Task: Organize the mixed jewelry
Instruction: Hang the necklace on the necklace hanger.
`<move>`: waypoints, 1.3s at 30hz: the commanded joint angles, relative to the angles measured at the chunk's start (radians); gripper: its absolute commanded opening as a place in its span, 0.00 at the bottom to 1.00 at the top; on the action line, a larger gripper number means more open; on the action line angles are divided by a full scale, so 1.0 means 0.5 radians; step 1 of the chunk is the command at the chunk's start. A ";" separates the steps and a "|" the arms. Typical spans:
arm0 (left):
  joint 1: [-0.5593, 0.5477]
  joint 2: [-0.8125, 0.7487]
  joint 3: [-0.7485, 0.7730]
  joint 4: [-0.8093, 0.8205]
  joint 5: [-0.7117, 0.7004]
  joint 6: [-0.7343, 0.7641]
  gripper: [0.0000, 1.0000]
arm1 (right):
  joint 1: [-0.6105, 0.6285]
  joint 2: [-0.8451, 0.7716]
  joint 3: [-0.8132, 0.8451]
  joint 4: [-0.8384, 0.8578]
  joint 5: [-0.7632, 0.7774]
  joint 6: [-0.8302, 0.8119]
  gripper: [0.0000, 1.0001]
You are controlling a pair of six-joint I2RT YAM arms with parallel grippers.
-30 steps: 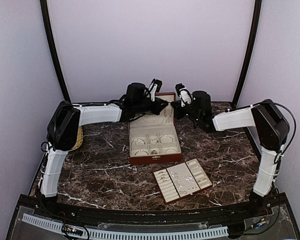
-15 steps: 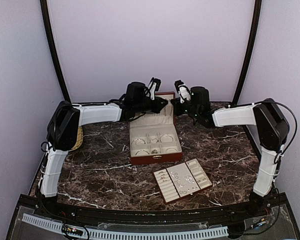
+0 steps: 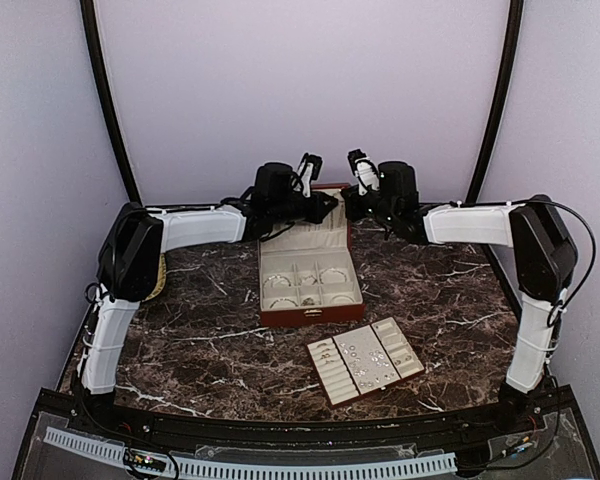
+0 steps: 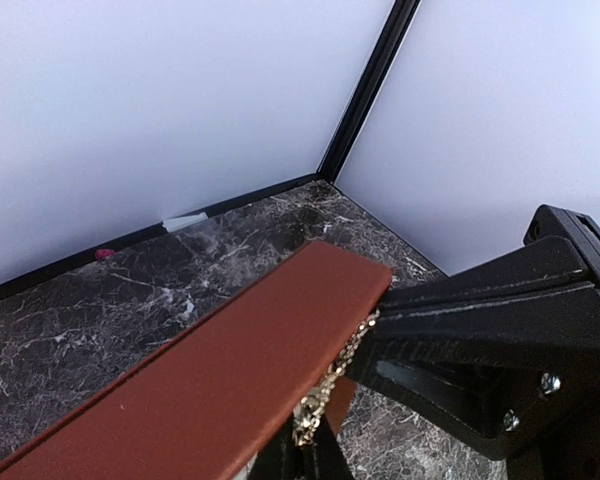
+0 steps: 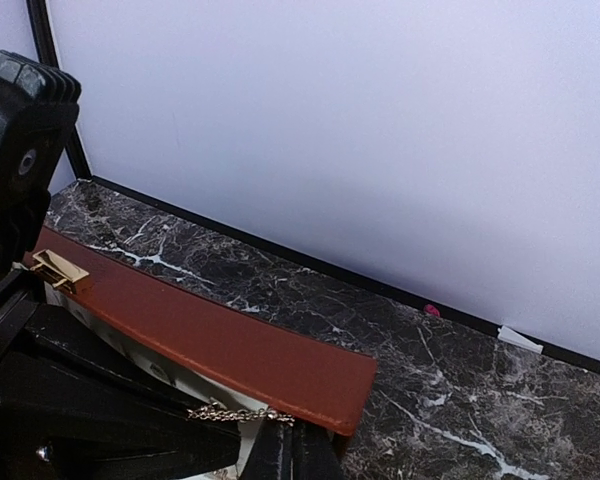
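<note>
Both at lid (image 3: 306, 240) — left gripper (image 3: 325, 207), right gripper (image 3: 350, 204).

Dark marble-look counter (image 3: 210, 330), white veining, fills lower half of top view. Back wall (image 3: 300, 90) plain pale lavender, matte. Left side wall (image 3: 30, 150) and right side wall (image 3: 570, 120) same colour. Two black posts at the back corners, left post (image 3: 108, 100) and right post (image 3: 494, 100), both leaning outward toward the top. Black base strip (image 5: 310, 262) runs along the wall foot. White tape scrap (image 5: 520, 340) and pink speck (image 5: 432, 311) sit on that seam. Bottom of frame: white slotted strip (image 3: 280, 467) on a black rail. Light soft and even, faint sheen on the stone
</note>
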 commanded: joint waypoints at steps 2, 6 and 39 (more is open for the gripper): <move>0.003 0.006 0.105 0.039 -0.026 -0.013 0.04 | -0.005 0.043 0.101 -0.036 0.070 -0.016 0.00; 0.002 0.016 0.105 0.035 -0.040 -0.024 0.04 | -0.005 0.069 0.145 -0.079 0.062 -0.036 0.00; 0.005 0.013 0.049 -0.054 -0.173 -0.074 0.03 | 0.016 0.103 0.259 -0.323 0.138 -0.064 0.20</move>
